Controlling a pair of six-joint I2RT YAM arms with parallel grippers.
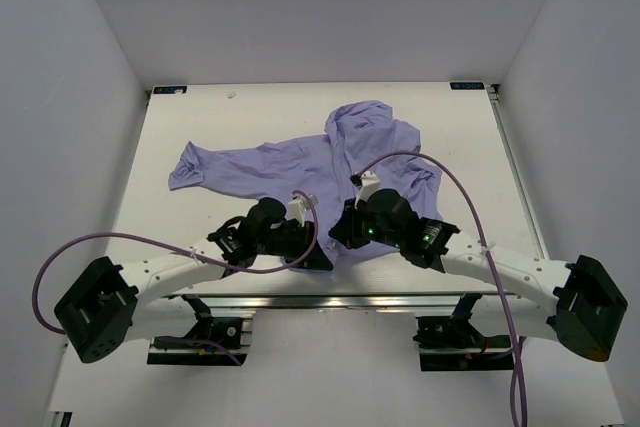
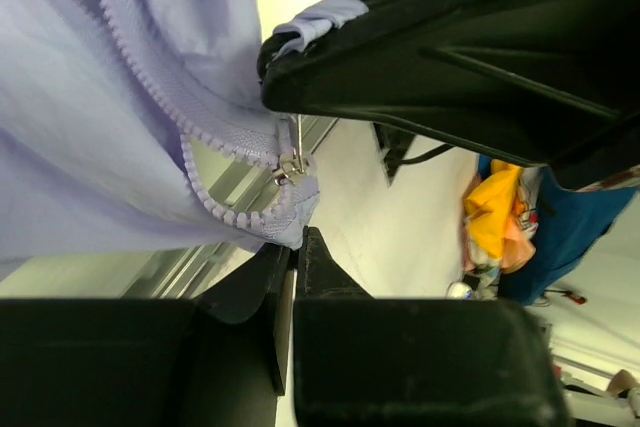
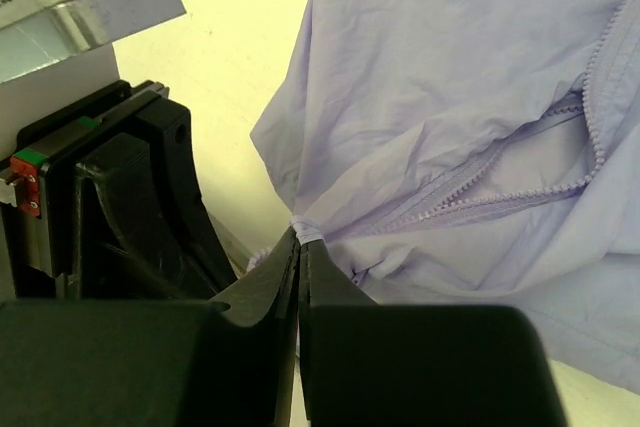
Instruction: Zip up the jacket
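The lavender jacket (image 1: 300,162) lies crumpled on the table (image 1: 250,112).

From above, the left arm's black wrist (image 1: 262,229) and right arm's black wrist (image 1: 390,219) cover the near hem of the wrinkled lavender fabric jacket (image 1: 290,162). Both wrist views crop the jacket.

The jacket (image 1: 350,162) lies on the worktop (image 1: 200,117), from the centre toward the upper right of the top view. Its hood (image 1: 365,122) points to the far edge and one sleeve (image 1: 215,167) reaches left. At the near hem, lower centre, the left end effector (image 1: 312,255) sits just left of the right end effector (image 1: 342,235), both touching fabric. In the left wrist view the zip slider (image 2: 291,162) appears to sit just above the left tip.
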